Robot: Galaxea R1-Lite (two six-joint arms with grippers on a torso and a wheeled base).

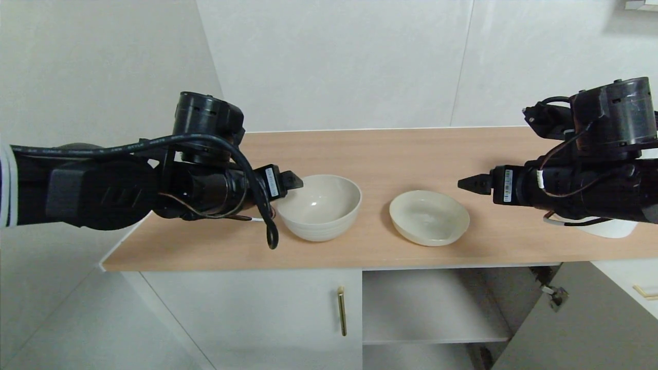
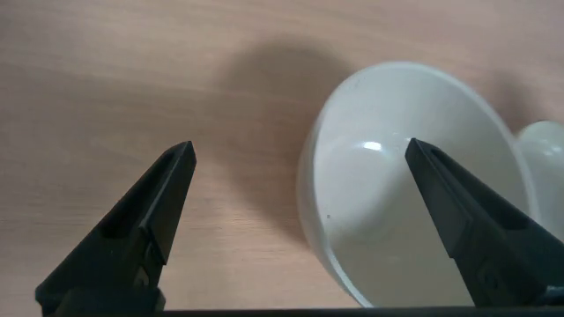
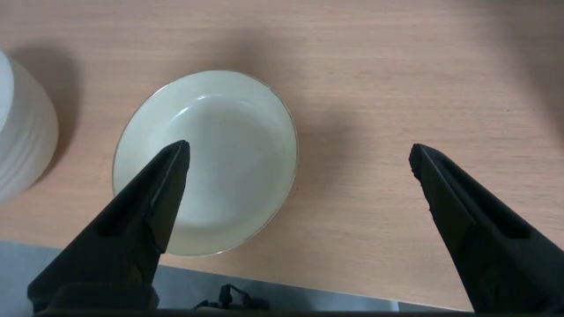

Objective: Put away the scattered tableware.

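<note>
A deep white bowl [image 1: 320, 206] stands left of centre on the wooden counter [image 1: 390, 154]. A shallow cream dish [image 1: 430, 217] sits to its right. My left gripper [image 1: 295, 181] hovers at the bowl's left rim. In the left wrist view this gripper [image 2: 300, 148] is open, one finger [image 2: 458, 220] over the bowl [image 2: 397, 185] and the other over bare wood. My right gripper [image 1: 465, 183] hangs just right of the dish. It [image 3: 298, 150] is open too, above the dish's [image 3: 207, 158] edge. The bowl's side [image 3: 22, 123] shows beyond the dish.
Another white piece [image 1: 611, 228] lies on the counter under my right arm. Below the counter, a closed cabinet door with a brass handle [image 1: 341, 311] is on the left. An open compartment with a shelf [image 1: 426, 308] lies beside it, its door [image 1: 558, 318] swung out right.
</note>
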